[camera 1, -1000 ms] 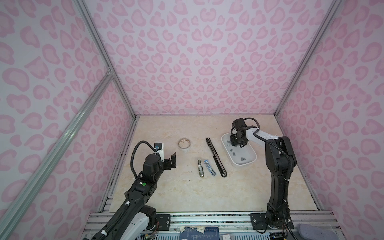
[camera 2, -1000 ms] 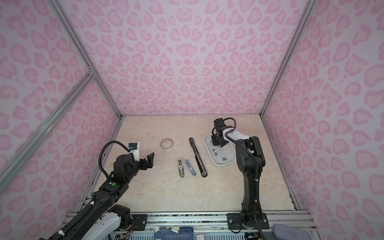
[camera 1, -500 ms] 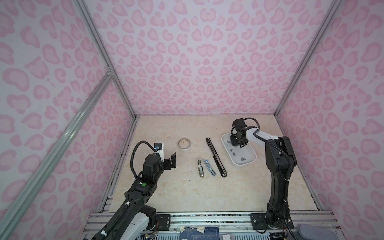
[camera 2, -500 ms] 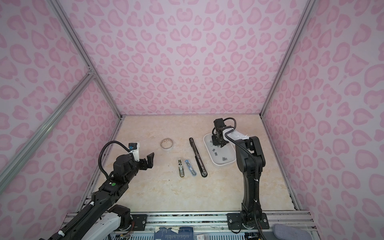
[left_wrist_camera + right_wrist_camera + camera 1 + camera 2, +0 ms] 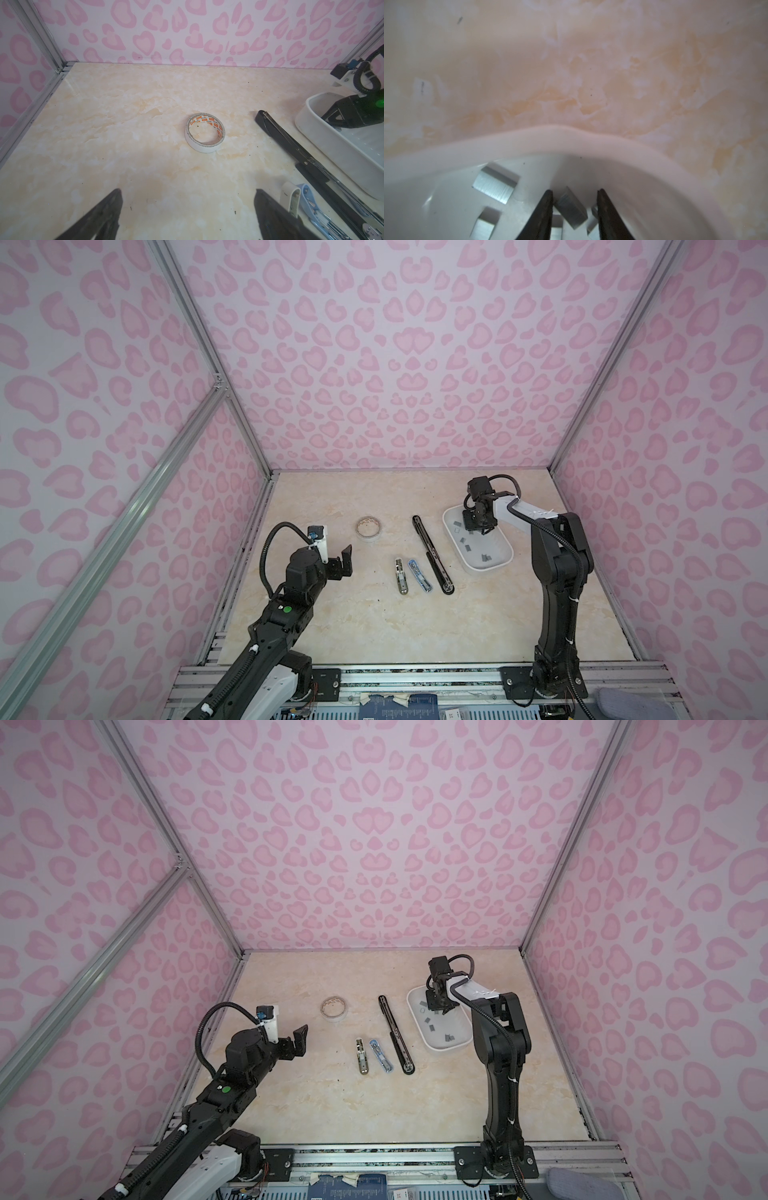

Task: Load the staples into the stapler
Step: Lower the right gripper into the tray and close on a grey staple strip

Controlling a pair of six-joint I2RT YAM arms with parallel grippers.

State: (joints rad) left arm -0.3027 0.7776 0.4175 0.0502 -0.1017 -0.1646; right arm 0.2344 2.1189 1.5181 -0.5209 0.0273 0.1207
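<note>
Grey, brushed-metal staples (image 5: 495,185) lie loose in the white tray (image 5: 550,138). They are short flat blocks with fine ribbing across them (only the right wrist view gives that; in both top views the staples (image 5: 468,548) are mere grey flecks scattered along the tray floor). The right gripper (image 5: 574,190) dips into the tray's far end, jaws narrowly parted astride one tilted strip. One finger (image 5: 544,212) seems to touch the strip, but whether it is pinched I cannot tell. Just left of the tray, on the table (image 5: 374,635), lie the black stapler (image 5: 432,556), the blue stapler (image 5: 419,576) and the white stapler (image 5: 400,574), side by side and apart from the staples. The left gripper (image 5: 188,190) hangs over bare table with jaws spread wide. Its wrist view shows orange print inside the tape (image 5: 199,146), which the top views do not resolve.
</note>
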